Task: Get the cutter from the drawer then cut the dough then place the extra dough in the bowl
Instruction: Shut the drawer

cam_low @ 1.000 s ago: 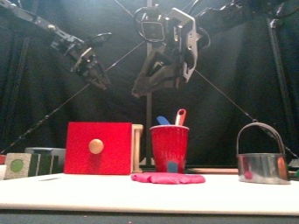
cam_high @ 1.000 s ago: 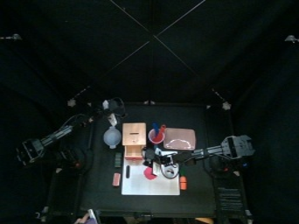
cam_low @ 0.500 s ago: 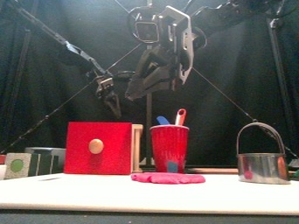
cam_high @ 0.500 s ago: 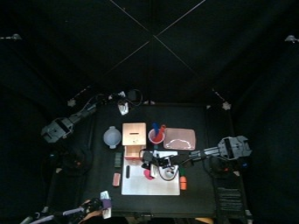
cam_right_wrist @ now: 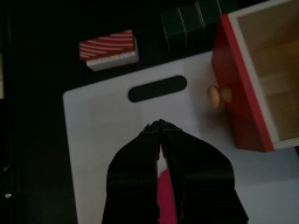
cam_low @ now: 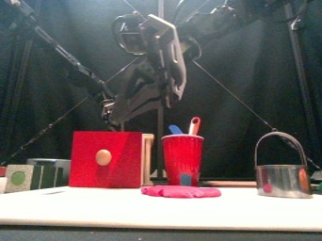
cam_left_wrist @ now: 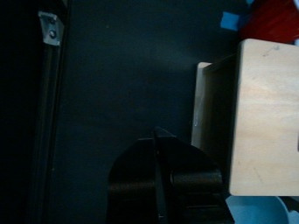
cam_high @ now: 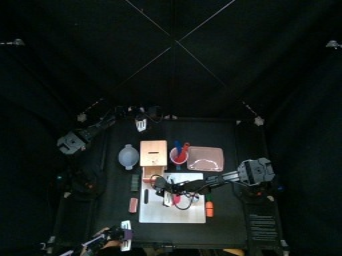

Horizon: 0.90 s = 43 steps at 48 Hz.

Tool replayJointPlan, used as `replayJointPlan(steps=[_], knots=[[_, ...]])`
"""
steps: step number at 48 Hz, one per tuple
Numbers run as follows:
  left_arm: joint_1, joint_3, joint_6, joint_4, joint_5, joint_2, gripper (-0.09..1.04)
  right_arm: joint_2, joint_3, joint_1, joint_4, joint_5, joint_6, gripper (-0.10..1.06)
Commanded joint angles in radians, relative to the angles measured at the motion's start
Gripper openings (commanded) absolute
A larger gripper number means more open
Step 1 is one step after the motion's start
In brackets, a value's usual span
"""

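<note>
The box [cam_left_wrist: 268,105] is pale bare wood, matt, with a faint grain. Its drawer front [cam_low: 126,171] is smooth red paint with a pale wooden knob [cam_low: 104,157]. The cutter [cam_low: 283,181] is shiny metal under a thin wire handle [cam_low: 281,138]. The cup [cam_low: 183,158] looks like glossy red plastic. The dough [cam_low: 180,191] is matt and lumpy. The cutting board [cam_right_wrist: 100,131] is smooth and white.

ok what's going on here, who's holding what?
Nothing is held right now. The right gripper hangs over the white cutting board with its jaws shut, above the pink dough that lies flat there. The left gripper, jaws shut too, is raised just behind the wooden box. The metal cutter stands upright at the right of the table, apart from both grippers. The bowl sits left of the box.
</note>
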Motion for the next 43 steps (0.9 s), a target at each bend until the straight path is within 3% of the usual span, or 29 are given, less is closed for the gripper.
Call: replayJointPlan(steps=[1, 11, 21, 43], knots=[[-0.014, -0.028, 0.008, 0.000, 0.006, -0.006, 0.30, 0.006, -0.094, 0.000, -0.002, 0.092, -0.002, 0.33], [-0.055, -0.026, 0.014, 0.011, 0.009, 0.017, 0.30, 0.064, -0.190, 0.014, -0.005, 0.169, -0.002, 0.19], [-0.097, -0.021, 0.046, 0.020, 0.011, 0.029, 0.30, 0.132, -0.258, 0.014, -0.011, 0.222, 0.000, 0.17], [-0.127, -0.011, 0.061, 0.023, 0.011, 0.038, 0.30, 0.225, -0.377, 0.006, -0.141, 0.399, 0.000, 0.16]])
